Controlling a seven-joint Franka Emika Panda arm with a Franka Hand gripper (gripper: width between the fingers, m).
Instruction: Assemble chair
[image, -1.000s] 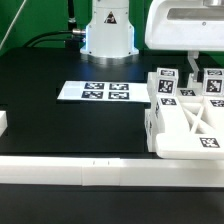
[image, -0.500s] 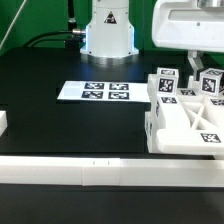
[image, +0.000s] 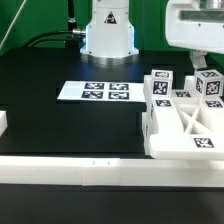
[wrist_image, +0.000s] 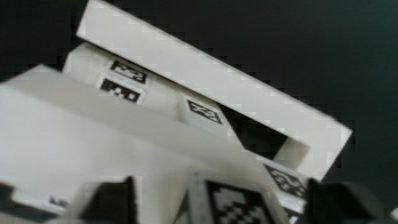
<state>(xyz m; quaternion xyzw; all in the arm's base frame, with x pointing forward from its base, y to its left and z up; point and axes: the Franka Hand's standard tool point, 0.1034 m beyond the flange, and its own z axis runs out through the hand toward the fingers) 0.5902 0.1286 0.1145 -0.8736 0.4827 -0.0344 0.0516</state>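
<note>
The white chair parts (image: 185, 125) stand grouped at the exterior view's right, with tags on their tops and fronts. My gripper (image: 207, 70) hangs over the far right of the group. A tagged white block (image: 210, 87) sits right under the fingers. In the wrist view the gripper (wrist_image: 222, 200) has one dark finger on each side of a tagged white chair piece (wrist_image: 240, 200). The piece sits in the gap between them. Beyond it lies a larger white chair part (wrist_image: 196, 80) with several tags.
The marker board (image: 95, 91) lies flat on the black table at centre left. A long white rail (image: 70, 172) runs along the front. A small white block (image: 3, 122) sits at the left edge. The robot base (image: 108, 30) stands at the back.
My gripper has turned in place. The tagged block under it has shifted slightly, and the chair group has nudged a little to the left.
</note>
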